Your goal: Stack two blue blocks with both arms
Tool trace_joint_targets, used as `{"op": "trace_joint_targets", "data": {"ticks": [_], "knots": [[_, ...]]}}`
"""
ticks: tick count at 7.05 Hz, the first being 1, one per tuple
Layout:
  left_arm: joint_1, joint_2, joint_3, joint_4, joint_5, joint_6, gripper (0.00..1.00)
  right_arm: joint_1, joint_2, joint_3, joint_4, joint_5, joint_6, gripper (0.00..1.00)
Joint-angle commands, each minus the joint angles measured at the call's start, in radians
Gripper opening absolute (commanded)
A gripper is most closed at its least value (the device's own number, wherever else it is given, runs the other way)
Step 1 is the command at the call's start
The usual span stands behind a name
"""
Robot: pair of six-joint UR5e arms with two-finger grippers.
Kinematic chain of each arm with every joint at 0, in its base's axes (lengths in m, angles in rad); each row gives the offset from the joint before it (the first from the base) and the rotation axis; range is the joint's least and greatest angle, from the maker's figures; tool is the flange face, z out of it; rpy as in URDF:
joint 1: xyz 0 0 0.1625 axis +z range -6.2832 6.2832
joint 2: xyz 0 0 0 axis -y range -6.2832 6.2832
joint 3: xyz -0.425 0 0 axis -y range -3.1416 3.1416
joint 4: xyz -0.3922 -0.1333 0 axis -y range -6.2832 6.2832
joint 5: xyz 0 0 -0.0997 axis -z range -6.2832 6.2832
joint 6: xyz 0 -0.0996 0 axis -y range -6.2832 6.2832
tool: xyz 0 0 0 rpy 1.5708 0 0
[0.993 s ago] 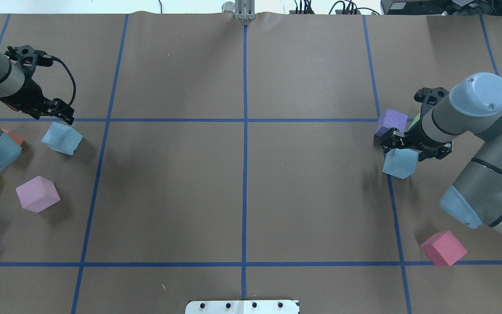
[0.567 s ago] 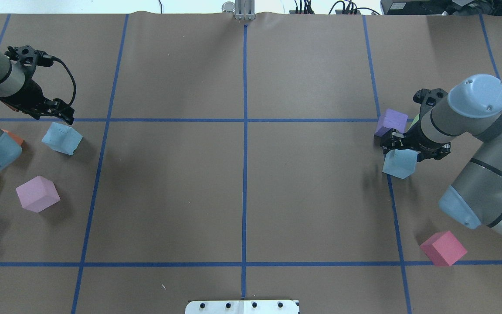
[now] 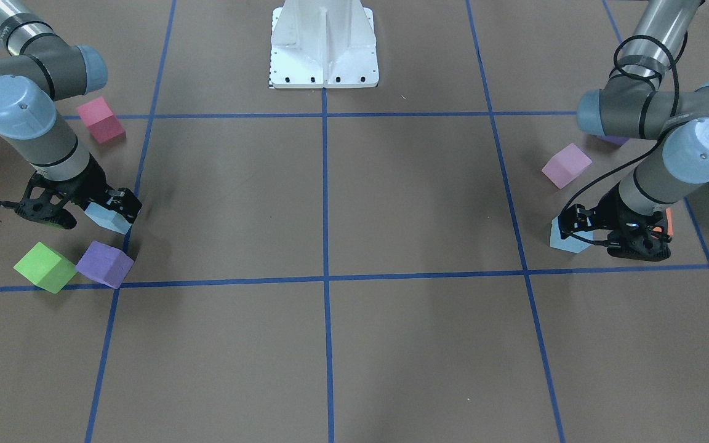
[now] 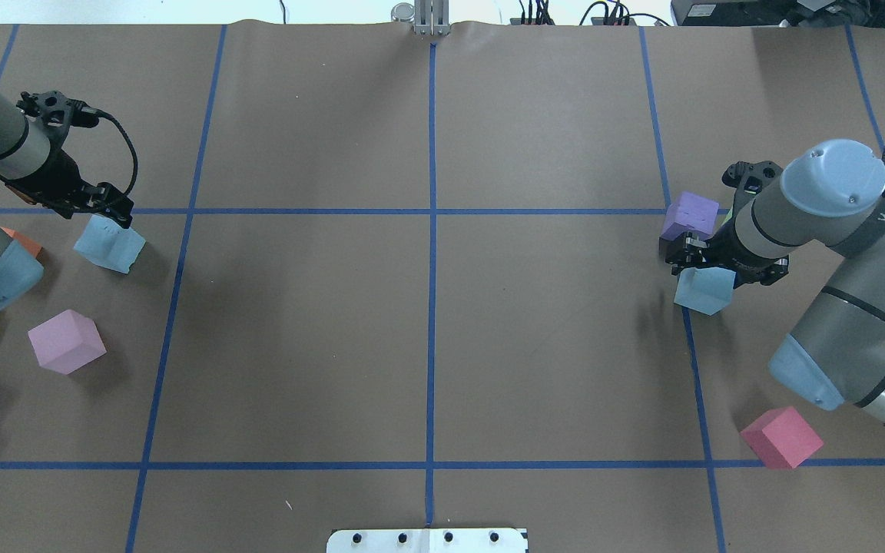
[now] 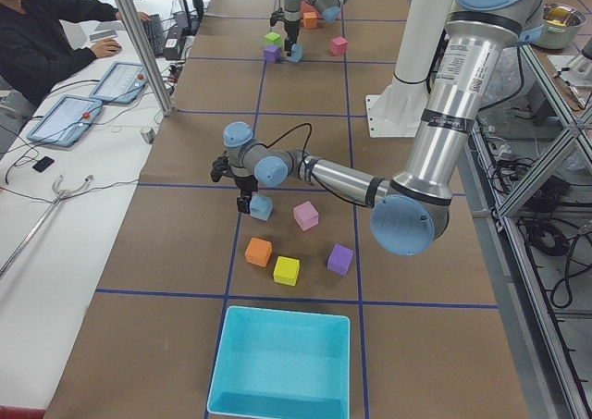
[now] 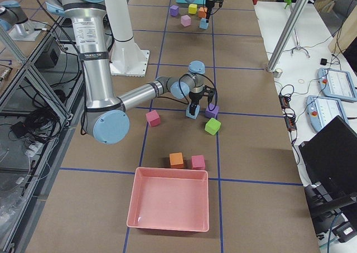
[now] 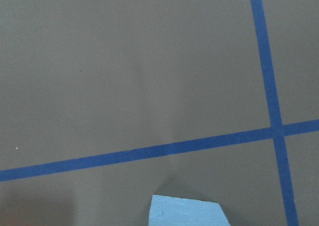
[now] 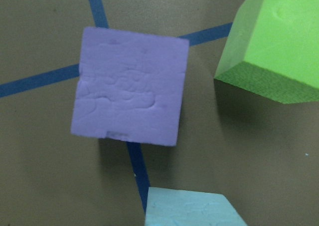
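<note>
At left, we see the left gripper [image 4: 112,209] just behind the left blue block [image 4: 109,246]; open or closed, we cannot tell. At right, the right gripper [image 4: 707,265] straddles the right blue block [image 4: 704,292]; we cannot tell whether it clamps.

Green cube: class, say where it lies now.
Front-facing view, lower left, on the robot's right side: the green cube sits beside the purple cube.

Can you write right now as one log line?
left gripper at left blue block | right gripper at right blue block | grip unclear | blocks far apart, unstacked
</note>
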Motion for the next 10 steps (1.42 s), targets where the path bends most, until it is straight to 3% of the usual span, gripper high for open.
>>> {"op": "trace_joint_targets", "data": {"ticks": [1, 6, 7, 9, 10], "knots": [[0.04, 0.007, 0.002, -0.029, 0.003, 0.006, 0.99, -0.002, -0.001, 0.001, 0.001, -0.001, 0.001, 0.93], [0.045, 0.013, 0.008, -0.031, 0.003, 0.015, 0.97, -0.02, 0.001, -0.001, 0.001, -0.011, 0.007, 0.91], [0.045, 0.015, 0.009, -0.031, 0.003, 0.015, 0.96, -0.025, 0.001, -0.002, 0.003, -0.017, 0.009, 0.87], [0.045, 0.015, 0.009, -0.031, 0.003, 0.015, 0.91, -0.026, 0.005, 0.005, 0.003, -0.016, 0.006, 0.71], [0.046, 0.015, 0.009, -0.031, 0.003, 0.015, 0.84, -0.026, 0.01, 0.007, 0.001, -0.014, -0.002, 0.6]]}}
